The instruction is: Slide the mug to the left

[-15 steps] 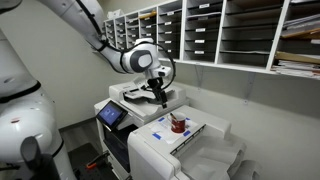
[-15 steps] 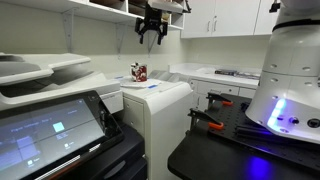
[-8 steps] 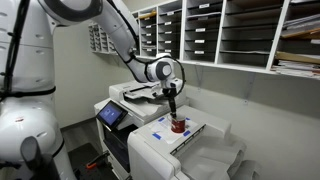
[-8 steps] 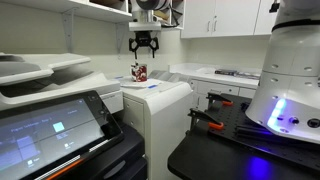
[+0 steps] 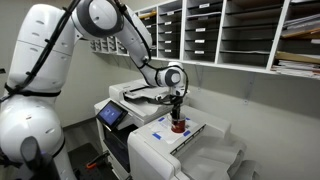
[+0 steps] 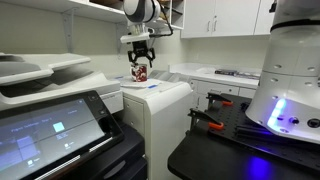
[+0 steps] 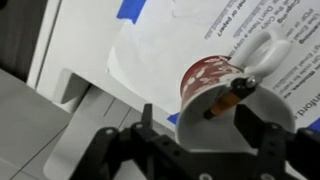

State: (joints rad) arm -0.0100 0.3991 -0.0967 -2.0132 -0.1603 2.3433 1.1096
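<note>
Hanging spread open over the mug [image 5: 178,126], which stands on a sheet [image 7: 150,50] toward the surface's [image 5: 148,138] far edge, the tool [image 5: 178,110] straddles one side of the mug's rim, probably to grasp it.

This is an office copy and mail room. In an exterior view, a wall of white pigeonhole shelves [image 5: 220,35] holds stacks of paper [image 5: 298,62] in a few of its slots. Beneath the shelves stand white office machines: a printer [image 5: 190,150] and a larger copier [image 5: 128,100] with a lit touchscreen panel [image 5: 111,116]. In an exterior view, white wall cabinets [image 6: 225,18] hang above a counter [image 6: 220,74]. The wrist view shows a printed sheet [image 7: 170,50] lying on a machine's top.
</note>
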